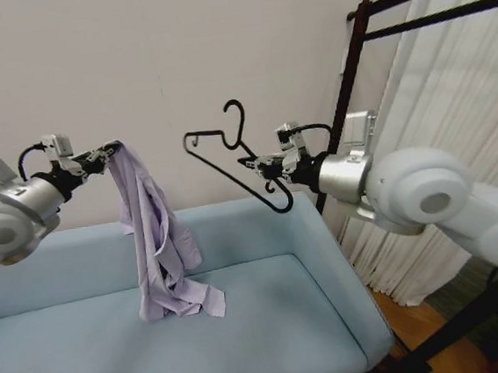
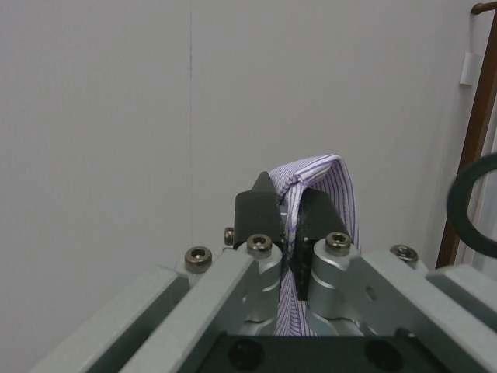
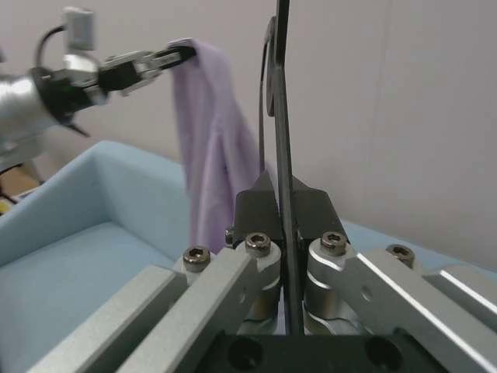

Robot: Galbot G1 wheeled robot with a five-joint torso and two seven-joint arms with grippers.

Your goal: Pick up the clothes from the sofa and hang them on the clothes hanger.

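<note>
A lilac striped shirt (image 1: 152,235) hangs from my left gripper (image 1: 109,152), which is shut on its top fold, raised above the pale blue sofa (image 1: 271,325). The shirt's lower end rests crumpled on the seat. In the left wrist view the black fingertips (image 2: 260,214) pinch the striped cloth (image 2: 318,175). My right gripper (image 1: 260,162) is shut on a black wire hanger (image 1: 229,158), held in the air to the right of the shirt. The right wrist view shows the hanger's wire (image 3: 283,116) between the pads and the shirt (image 3: 217,155) beyond it.
A dark wooden clothes rack (image 1: 353,79) stands at the right of the sofa, with pale curtains (image 1: 451,88) behind it. A plain wall runs behind the sofa. A wooden floor (image 1: 442,357) shows at the lower right.
</note>
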